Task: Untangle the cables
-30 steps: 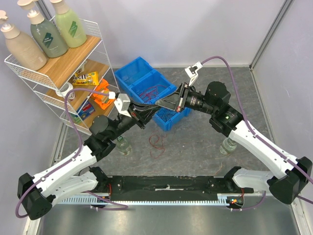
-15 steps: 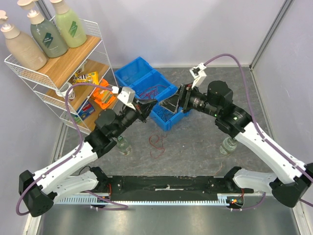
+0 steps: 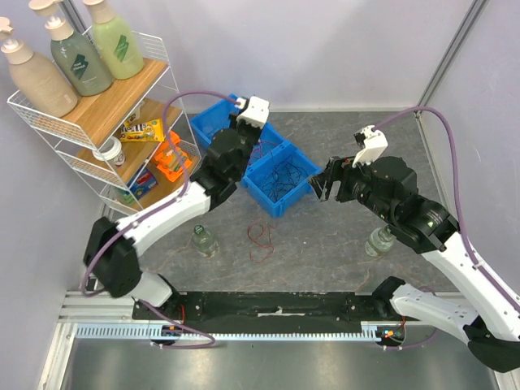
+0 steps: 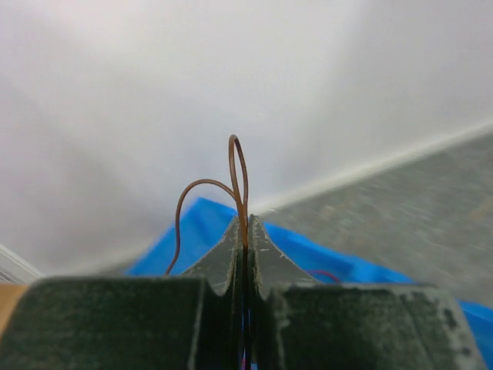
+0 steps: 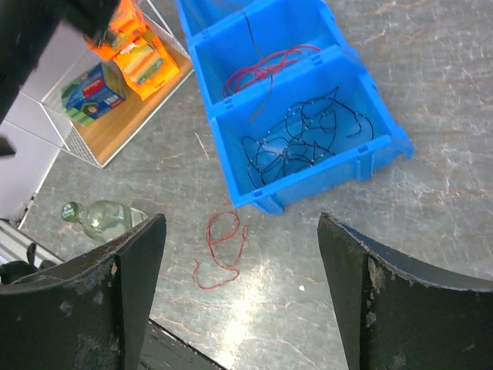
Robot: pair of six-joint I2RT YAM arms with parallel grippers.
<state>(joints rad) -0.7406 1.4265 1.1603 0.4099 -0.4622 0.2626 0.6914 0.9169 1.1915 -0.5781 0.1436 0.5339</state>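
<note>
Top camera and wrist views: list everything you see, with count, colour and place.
bin: one, blue, divided, centre
black wires: tangle, black, bin's near compartment
red wires: bunch, red, middle compartment
loose red wire: one, red, table before bin
glass bottles: two, clear, near side
rack: one, white, far left
pump bottles: three, beige and green, rack top
left claw: one, black, shut on thin wire, over bin
right claw: one, black, open, right of bin

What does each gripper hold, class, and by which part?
The left gripper pinches a hair-thin reddish wire at a bend, its small loop poking out above the shut jaws. The right gripper is open, holding nothing.
</note>
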